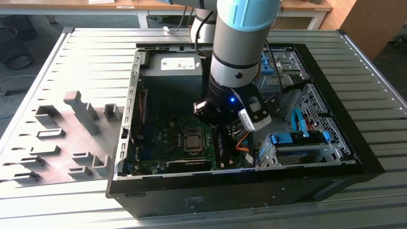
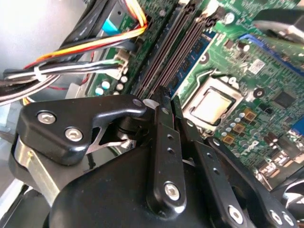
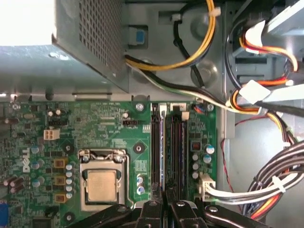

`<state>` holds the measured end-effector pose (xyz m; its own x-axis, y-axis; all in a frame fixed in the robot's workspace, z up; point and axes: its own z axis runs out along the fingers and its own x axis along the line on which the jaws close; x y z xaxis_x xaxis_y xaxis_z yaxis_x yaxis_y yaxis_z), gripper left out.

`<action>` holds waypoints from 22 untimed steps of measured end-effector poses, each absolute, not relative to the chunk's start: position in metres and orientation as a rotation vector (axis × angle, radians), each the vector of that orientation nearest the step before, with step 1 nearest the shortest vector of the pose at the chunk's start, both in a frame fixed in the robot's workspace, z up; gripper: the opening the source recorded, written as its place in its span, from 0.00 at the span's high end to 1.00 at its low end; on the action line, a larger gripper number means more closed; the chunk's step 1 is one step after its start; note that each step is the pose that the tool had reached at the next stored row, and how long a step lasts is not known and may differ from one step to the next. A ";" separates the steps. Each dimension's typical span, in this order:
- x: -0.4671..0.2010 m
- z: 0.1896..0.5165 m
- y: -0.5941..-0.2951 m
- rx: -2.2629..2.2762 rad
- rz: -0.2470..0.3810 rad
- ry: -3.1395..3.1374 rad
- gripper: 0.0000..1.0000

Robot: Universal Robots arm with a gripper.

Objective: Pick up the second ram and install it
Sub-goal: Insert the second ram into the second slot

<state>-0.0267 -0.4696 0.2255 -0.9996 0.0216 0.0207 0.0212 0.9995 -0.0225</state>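
The end effector point(image 3: 165, 205) reaches down inside the open computer case point(image 1: 356, 157) on the worktop point(image 1: 83, 62), its fingers point(image 2: 164, 142) clamped on the second ram point(image 3: 164, 156), which stands on edge in the motherboard's point(image 3: 104, 123) memory slots, beside the processor socket point(image 3: 101, 185).

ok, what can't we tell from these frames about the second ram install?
1. Whether the second ram is held or already seated: in both wrist views the gripper covers the near end of the memory slots.
2. Exterior view: the gripper blocks the far end of the memory slots.
3. Slot end clips, open or latched: too small to judge in either wrist view.
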 end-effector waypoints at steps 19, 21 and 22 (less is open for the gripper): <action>-0.027 0.223 -0.475 -0.108 0.046 -3.118 0.86; -0.027 0.223 -0.475 -0.077 0.047 -3.119 0.86; -0.027 0.223 -0.475 -0.062 0.047 -3.119 0.86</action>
